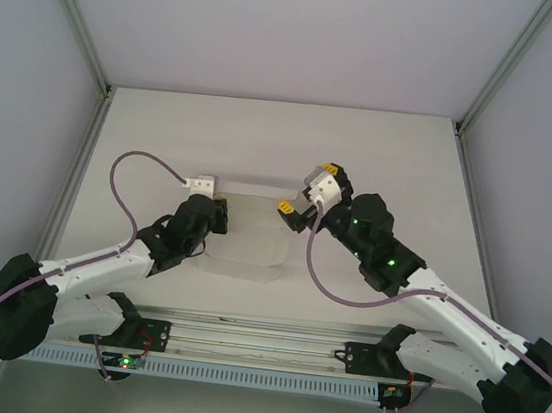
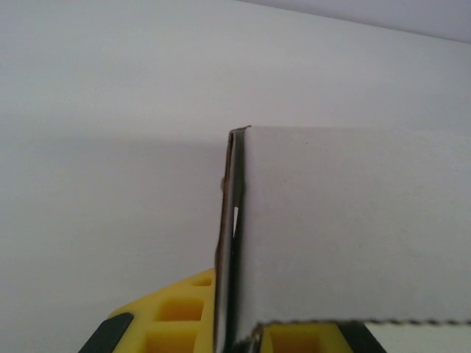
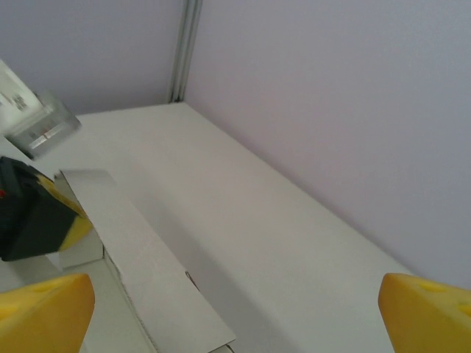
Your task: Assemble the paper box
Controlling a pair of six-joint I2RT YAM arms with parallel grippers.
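Top external view showed the paper box [image 1: 253, 232] lying mid-table as a thin white sheet, its left edge pinched in the clenched left gripper [image 1: 219, 210], apparently to anchor it while a panel was folded. The right gripper [image 1: 308, 187] hung just beside the sheet's right edge, jaws spread wide and holding nothing, seemingly placed to push a flap. Bare table [image 1: 164, 132] lay open beyond the sheet's far edge, the enclosure walls well apart.

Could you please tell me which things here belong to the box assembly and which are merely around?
Part of the job: paper box, pinched in the shut left gripper; open right gripper close by.
Merely around: table; frame post; purple cable.
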